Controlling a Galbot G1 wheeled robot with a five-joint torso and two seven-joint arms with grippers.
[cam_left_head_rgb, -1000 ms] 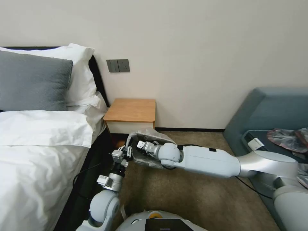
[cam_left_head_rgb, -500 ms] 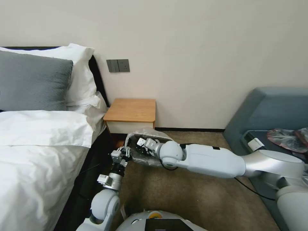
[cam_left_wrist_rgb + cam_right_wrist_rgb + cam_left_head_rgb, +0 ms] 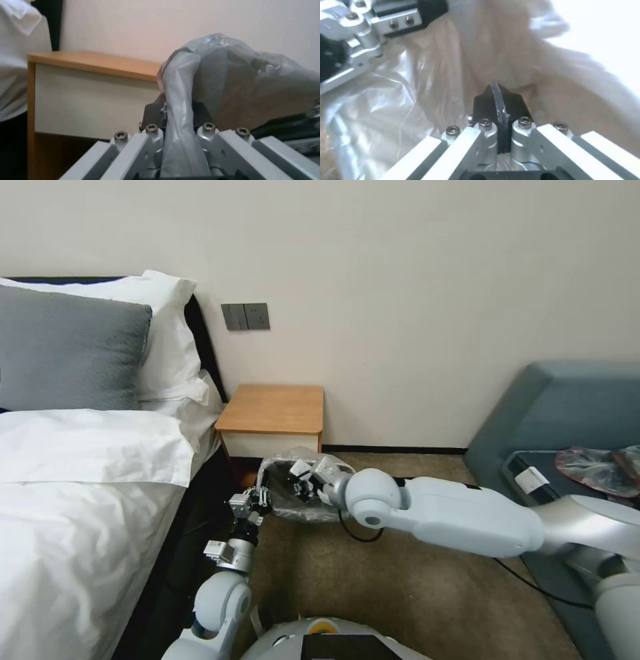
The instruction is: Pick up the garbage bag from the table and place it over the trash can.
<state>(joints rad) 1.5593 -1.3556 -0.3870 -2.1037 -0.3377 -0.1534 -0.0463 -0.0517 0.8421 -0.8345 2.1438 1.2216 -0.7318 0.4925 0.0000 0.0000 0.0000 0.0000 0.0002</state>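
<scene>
Brown carpet [image 3: 400, 593] underfoot, cream wall [image 3: 413, 300] behind, white-sheeted bed [image 3: 80, 500] at left, grey-blue sofa [image 3: 567, 407] at right. Wood-topped table [image 3: 273, 410] bare against the wall. Just near of it, low over the carpet: garbage bag [image 3: 313, 507] (wrinkly, translucent), its left edge clamped in the left gripper [image 3: 262, 495]. Right gripper [image 3: 301, 488] inside the bag's mouth, jaws pressed together, nothing between them.
</scene>
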